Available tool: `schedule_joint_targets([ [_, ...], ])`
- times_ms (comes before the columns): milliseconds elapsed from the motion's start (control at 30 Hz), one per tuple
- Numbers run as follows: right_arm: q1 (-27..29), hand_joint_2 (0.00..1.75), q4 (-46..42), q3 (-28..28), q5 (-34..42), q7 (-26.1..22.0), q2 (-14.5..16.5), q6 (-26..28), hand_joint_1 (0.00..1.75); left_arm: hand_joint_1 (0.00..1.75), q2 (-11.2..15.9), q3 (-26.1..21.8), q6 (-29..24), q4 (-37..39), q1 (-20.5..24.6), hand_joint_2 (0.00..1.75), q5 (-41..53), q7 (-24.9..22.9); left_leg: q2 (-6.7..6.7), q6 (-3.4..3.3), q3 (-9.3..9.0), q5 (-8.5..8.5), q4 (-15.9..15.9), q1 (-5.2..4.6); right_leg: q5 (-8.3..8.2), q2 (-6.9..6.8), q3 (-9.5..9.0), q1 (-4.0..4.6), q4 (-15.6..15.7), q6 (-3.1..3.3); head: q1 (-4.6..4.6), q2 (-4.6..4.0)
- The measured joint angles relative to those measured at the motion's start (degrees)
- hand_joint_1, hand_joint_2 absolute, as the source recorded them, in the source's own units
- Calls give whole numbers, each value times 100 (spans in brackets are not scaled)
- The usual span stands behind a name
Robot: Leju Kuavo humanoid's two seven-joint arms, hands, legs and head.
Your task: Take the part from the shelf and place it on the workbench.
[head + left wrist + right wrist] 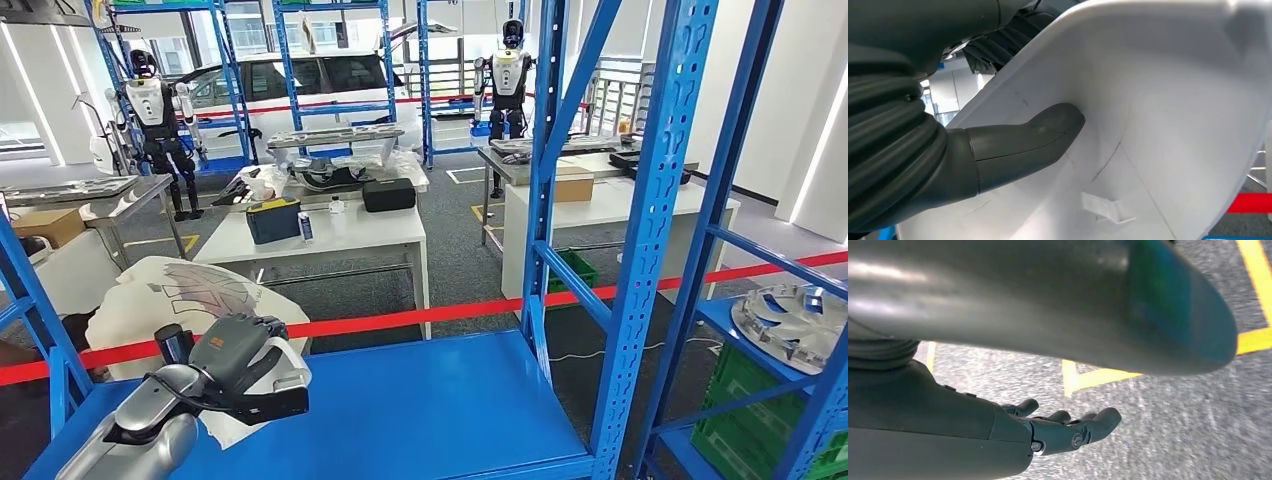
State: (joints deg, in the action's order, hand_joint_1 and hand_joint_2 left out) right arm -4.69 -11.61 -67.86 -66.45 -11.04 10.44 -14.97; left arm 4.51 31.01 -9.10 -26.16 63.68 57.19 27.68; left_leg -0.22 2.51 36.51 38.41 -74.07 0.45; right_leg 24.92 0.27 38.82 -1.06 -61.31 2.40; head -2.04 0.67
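A white moulded part [190, 300] lies at the left end of the blue shelf board [430, 410]. My left hand [245, 365] grips its edge. In the left wrist view the grey thumb [1023, 145] presses on the part's white inner wall [1158, 125], and the darker fingers wrap over its rim. My right hand [1068, 427] hangs over the grey floor, holding nothing, its fingers slightly apart.
Blue shelf uprights [650, 230] stand on the right. A red tape [420, 317] runs across behind the shelf. Beyond it stands a white workbench [330, 235] with boxes. A silver disc part [790, 320] and green crate [760, 410] sit at the right.
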Motion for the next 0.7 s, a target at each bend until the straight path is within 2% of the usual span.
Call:
schedule_joint_targets([
  [33, -1, 0, 0, -13, 25, -58, -26, 0, 0, 150, 32, 0, -10, 12, -18, 175, -36, 34, 0, -16, 6, -60, -14, -1, -19, -1, 18, 10, 0, 6, 1, 0],
  [67, -1, 0, 0, -27, 36, -114, -53, 1, 0, 150, 61, 0, -27, 22, -30, 175, -70, 65, 0, -42, -96, -215, 195, -3, -43, -1, 36, 19, 0, 5, 1, 0],
  [133, -7, 0, -1, -58, 55, -240, -120, 1, 0, 150, 115, 0, -97, 33, -33, 175, -143, 105, 6, -100, -477, -554, 963, -20, -103, -1, 70, 29, 4, -23, 2, 0],
  [167, -11, 0, -3, -73, 70, -302, -166, 2, 0, 150, 136, 0, -147, 36, -32, 175, -174, 113, 10, -123, -612, -659, 1270, -45, -138, -1, 81, 27, 14, -55, 2, 0],
  [200, -17, 0, -4, -87, 89, -349, -213, 1, 0, 150, 154, 0, -196, 37, -31, 175, -198, 113, 14, -142, -683, -707, 1449, -72, -175, -2, 87, 19, 31, -93, 3, 0],
  [267, -25, 0, -7, -111, 121, -391, -292, 1, 0, 150, 179, 0, -258, 43, -34, 175, -218, 113, 14, -194, -654, -776, 1518, -123, -264, -3, 89, -3, 93, -181, 3, 0],
  [300, -26, 0, -7, -121, 126, -395, -325, 0, 0, 150, 187, 0, -272, 48, -34, 175, -221, 113, 19, -229, -648, -834, 1545, -118, -293, -3, 100, -15, 110, -215, 3, -1],
  [333, -26, 0, -7, -129, 132, -396, -353, 1, 0, 150, 191, 0, -278, 54, -35, 175, -222, 113, 23, -266, -629, -903, 1578, -111, -250, -3, 130, -19, 86, -244, 3, -1],
  [367, -26, 0, -7, -136, 138, -396, -376, 1, 0, 150, 194, 0, -282, 58, -35, 175, -225, 113, 30, -305, -595, -976, 1609, -97, -101, -3, 194, -15, -46, -266, 3, -1],
  [400, -25, 0, -7, -139, 143, -395, -396, 1, 0, 150, 196, 0, -284, 63, -38, 175, -228, 110, 36, -339, -553, -1041, 1627, -87, 129, -3, 286, -15, -289, -279, 5, -2],
  [467, -24, 0, -7, -140, 148, -407, -424, -3, 0, 150, 203, 0, -293, 72, -65, 175, -234, 91, 39, -384, -421, -1138, 1625, -92, 636, -3, 506, -5, -1021, -309, 8, -2],
  [500, -24, 0, -9, -140, 135, -427, -448, -16, 0, 150, 207, 0, -317, 76, -97, 175, -245, 68, 39, -388, -361, -1176, 1616, -95, 762, -3, 556, -4, -1308, -321, 9, -2],
  [533, -25, 0, -15, -140, 114, -451, -486, -39, 0, 150, 218, 0, -353, 80, -141, 175, -263, 45, 39, -383, -302, -1210, 1603, -96, 789, -4, 518, -4, -1423, -328, 10, -2],
  [567, -25, 0, -23, -140, 83, -467, -524, -72, 0, 150, 232, 0, -401, 81, -193, 175, -286, 25, 39, -372, -251, -1236, 1585, -94, 726, -4, 370, -3, -1310, -328, 10, -2],
  [633, -26, 0, -51, -140, 9, -420, -623, -132, 0, 150, 268, -1, -514, 82, -312, 175, -335, 10, 44, -339, -155, -1270, 1524, -88, 550, -4, -173, 0, -572, -306, 12, -2],
  [667, -21, 0, -62, -140, -26, -352, -664, -149, 0, 150, 288, -3, -575, 85, -370, 175, -356, 10, 49, -317, -121, -1281, 1494, -90, 473, 1, -390, 14, -251, -276, 12, -2],
  [700, -11, 0, -73, -140, -59, -267, -700, -156, 0, 150, 302, -7, -638, 92, -427, 175, -383, 13, 52, -293, -97, -1293, 1468, -93, 435, 7, -527, 27, -26, -243, 13, -2],
])
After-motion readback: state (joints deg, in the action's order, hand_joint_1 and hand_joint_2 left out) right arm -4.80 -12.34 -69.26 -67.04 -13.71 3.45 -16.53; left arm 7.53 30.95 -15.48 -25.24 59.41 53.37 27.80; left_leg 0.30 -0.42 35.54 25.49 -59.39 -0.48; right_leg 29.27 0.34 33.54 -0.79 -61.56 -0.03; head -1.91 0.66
